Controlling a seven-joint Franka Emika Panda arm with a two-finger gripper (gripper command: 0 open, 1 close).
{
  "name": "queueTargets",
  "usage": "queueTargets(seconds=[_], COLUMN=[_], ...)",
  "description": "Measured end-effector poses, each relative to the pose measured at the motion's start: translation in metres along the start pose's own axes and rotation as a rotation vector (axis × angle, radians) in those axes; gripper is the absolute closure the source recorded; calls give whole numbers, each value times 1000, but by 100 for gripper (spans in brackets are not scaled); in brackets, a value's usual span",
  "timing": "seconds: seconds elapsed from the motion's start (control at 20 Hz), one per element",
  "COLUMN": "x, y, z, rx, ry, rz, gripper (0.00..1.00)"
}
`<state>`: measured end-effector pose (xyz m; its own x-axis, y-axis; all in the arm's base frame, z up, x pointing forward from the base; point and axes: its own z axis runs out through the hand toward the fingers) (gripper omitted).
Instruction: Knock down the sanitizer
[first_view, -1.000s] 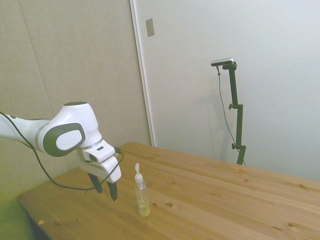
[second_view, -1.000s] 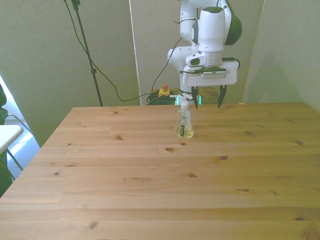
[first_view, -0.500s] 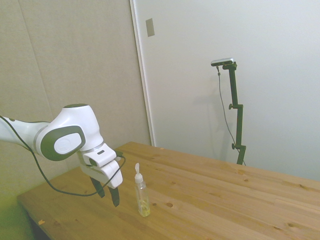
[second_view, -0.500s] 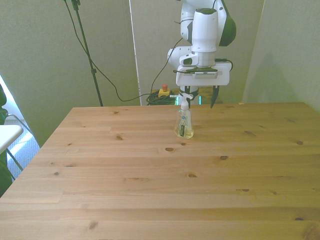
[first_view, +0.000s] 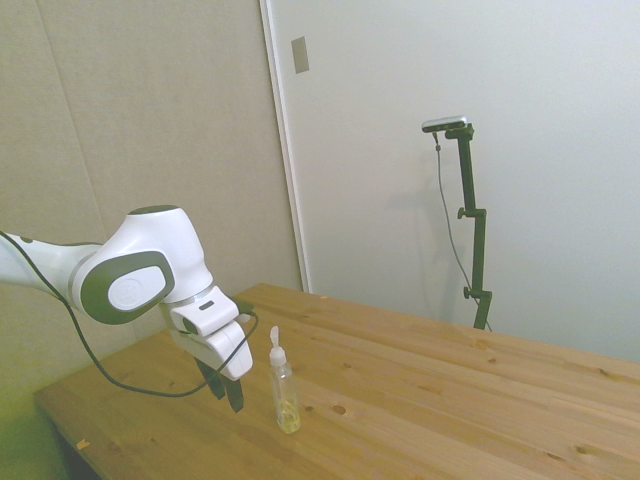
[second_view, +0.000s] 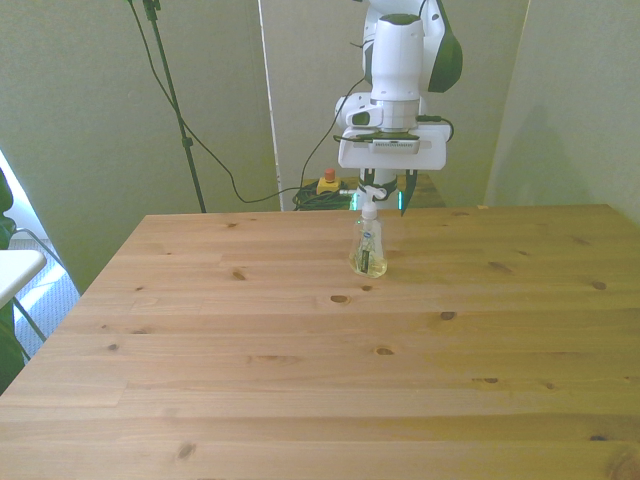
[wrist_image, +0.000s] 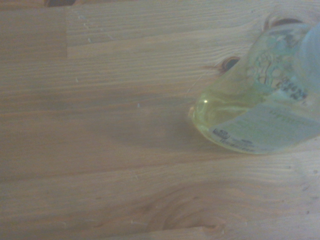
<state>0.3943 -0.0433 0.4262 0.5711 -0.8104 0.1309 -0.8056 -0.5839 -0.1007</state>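
On the wooden table (second_view: 300, 350), my empty, spread claw (first_view: 226, 388) has edged beside the upright slim clear sanitizer bottle (first_view: 285, 384); contact seems imminent.

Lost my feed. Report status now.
Gripper open, just behind the sanitizer, no contact visible. Sanitizer upright on the table. Nothing in the way.

My wooden table (second_view: 300, 340) is pale knotty pine, its planks running across the front view. Behind me stand plain greenish walls (second_view: 80, 100) with a white upright strip (second_view: 265, 100) between panels. From the side, a beige panel (first_view: 130, 110) meets a white wall (first_view: 520, 80) bearing a small grey plate (first_view: 300, 54). Daylight enters at the front view's left.
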Motion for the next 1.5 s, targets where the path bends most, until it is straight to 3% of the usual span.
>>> queueTargets(seconds=[0.8,1.5], x=[37,111], y=[-16,-37], z=[5,7], rx=[-7,-7], ry=[10,37], rz=[49,168], gripper=[100,100])
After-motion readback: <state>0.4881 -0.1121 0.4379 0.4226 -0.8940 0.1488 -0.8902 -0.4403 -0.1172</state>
